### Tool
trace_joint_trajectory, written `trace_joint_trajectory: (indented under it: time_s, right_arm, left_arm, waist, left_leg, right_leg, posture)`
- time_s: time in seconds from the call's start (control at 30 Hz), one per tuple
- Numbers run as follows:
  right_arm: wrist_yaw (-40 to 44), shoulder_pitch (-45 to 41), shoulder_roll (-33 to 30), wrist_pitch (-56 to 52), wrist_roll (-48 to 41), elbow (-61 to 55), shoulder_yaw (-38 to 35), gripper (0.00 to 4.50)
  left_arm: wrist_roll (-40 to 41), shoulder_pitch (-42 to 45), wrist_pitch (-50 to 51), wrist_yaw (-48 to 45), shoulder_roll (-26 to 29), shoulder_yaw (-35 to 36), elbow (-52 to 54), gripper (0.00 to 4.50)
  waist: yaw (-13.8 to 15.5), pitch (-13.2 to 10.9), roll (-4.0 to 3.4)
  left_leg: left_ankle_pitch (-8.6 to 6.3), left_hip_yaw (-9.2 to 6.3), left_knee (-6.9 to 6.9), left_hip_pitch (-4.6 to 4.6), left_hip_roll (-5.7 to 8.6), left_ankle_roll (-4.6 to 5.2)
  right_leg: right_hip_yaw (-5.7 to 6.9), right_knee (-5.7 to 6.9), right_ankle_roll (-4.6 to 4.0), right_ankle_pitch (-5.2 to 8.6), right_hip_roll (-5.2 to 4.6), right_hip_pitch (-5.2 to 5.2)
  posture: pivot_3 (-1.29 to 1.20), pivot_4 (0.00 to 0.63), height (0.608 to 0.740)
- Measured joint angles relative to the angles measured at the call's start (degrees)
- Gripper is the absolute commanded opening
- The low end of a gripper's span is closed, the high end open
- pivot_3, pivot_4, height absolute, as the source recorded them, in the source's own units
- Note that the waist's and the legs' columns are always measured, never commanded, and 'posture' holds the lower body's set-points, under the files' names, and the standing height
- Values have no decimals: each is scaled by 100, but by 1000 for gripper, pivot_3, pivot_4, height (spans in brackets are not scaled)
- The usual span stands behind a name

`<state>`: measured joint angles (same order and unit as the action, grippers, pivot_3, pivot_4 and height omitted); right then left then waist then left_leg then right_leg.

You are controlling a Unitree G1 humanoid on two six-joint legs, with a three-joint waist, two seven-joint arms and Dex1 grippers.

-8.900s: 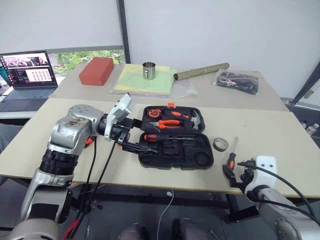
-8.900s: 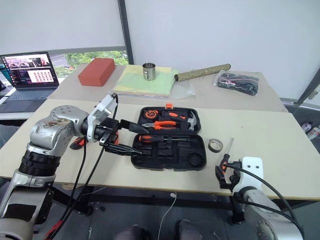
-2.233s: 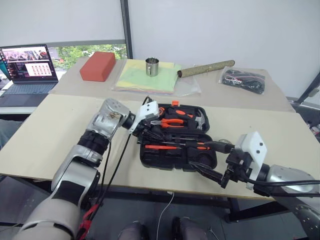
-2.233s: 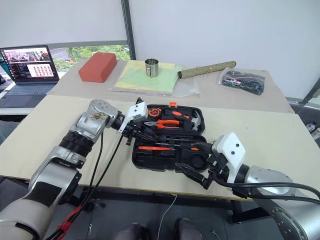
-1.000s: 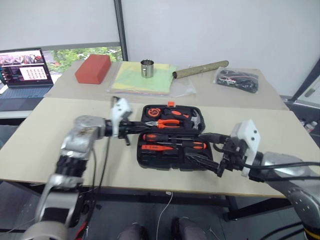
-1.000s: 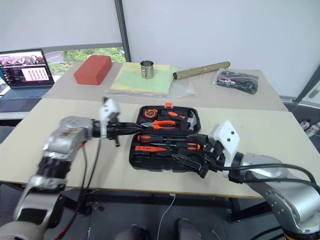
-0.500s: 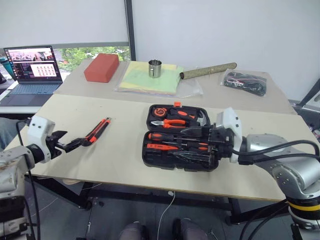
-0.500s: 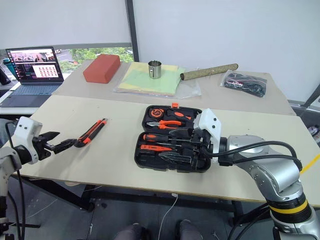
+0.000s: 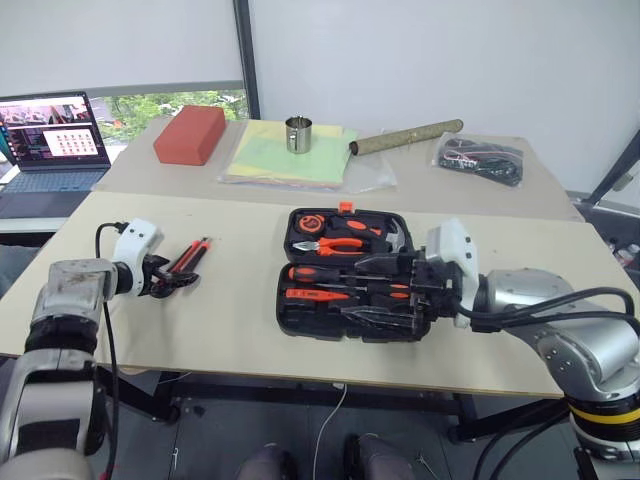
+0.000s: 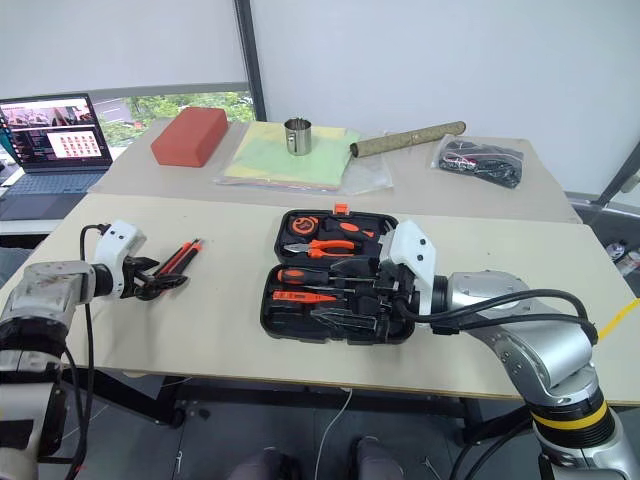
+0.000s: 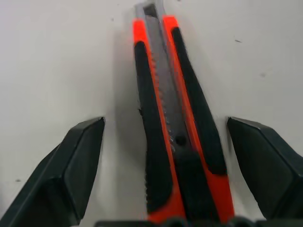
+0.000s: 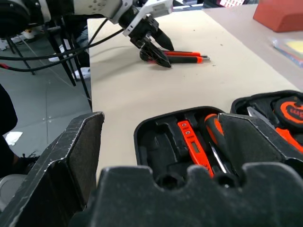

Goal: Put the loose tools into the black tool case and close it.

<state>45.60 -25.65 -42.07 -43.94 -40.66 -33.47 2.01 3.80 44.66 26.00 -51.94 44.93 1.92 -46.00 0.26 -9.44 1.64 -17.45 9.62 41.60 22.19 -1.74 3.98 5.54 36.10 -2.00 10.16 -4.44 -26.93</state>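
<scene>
Two pale tables [image 9: 250, 320] are standing end to end before a white wall, the far one carrying a red block [image 9: 190, 134], a yellow sheet [image 9: 285, 155], a metal cup [image 9: 297, 135], a long rolled stick [image 9: 405, 138] and a black bundle in a clear bag [image 9: 480, 160].

On the near table the black tool case [image 9: 345, 275] is lying open and flat, its orange latch at the far edge. The far half is holding pliers, a hammer and a tape measure; the near half is holding two orange-and-black screwdrivers [image 9: 345, 284] and a slim orange tester screwdriver [image 12: 190, 144].

Over the case's near right corner the right gripper [image 10: 345, 305] is hovering, fingers spread wide and holding nothing.

Well left of the case, the left gripper [image 9: 170, 283] is sitting low at the table, fingers spread wide on either side of the orange-and-black utility knife [image 11: 173, 142], not touching it. The knife is lying flat on the table.
</scene>
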Motion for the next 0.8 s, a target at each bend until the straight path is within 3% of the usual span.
trace_joint_trajectory:
  time_s: [0.1,0.27,0.4,0.57,0.67,0.8]
  right_arm:
    - [-63,195,-12,0,5,-114,-24,4500]
    - [-91,444,-82,-4,-5,-195,-139,4500]
    - [-119,569,-211,-63,-152,-249,-434,4500]
    - [44,1176,-659,-249,-544,-478,-943,4500]
    - [142,1539,-895,-250,-639,-653,-1274,4500]
    - [16,1819,-918,-250,-694,-757,-1552,4500]
  left_arm:
    - [-15,39,-89,11,-37,15,-144,3631]
    - [106,42,-97,-134,-39,144,-229,1715]
    - [232,42,-24,-588,-48,107,6,1704]
    - [803,64,-19,-2042,-55,-316,2260,1704]
    - [1101,152,162,-2809,-104,-861,3470,1704]
    - [1124,205,266,-3257,-536,-1684,3925,1704]
  waist:
    - [5,0,0]
    - [15,0,0]
    - [46,-1,1]
    - [113,-4,7]
    - [68,-3,6]
    - [22,-3,6]
  left_leg:
    - [0,0,1,-6,-7,-2]
    - [0,-3,1,-4,-8,-1]
    - [1,-9,5,20,-6,0]
    - [1,-16,18,53,3,2]
    - [1,-10,17,45,5,4]
    - [3,-5,16,23,0,1]
  right_leg:
    - [-8,6,3,2,-13,2]
    - [-5,10,0,-1,-34,-1]
    - [3,5,-4,-4,-34,-11]
    - [10,-5,-41,-28,-22,-21]
    - [10,-11,-28,-24,-7,-14]
    - [-7,-3,16,4,12,-6]
  posture:
    - [0,150,740]
    - [0,150,740]
    - [0,150,740]
    - [0,150,740]
    - [0,150,740]
    - [0,150,740]
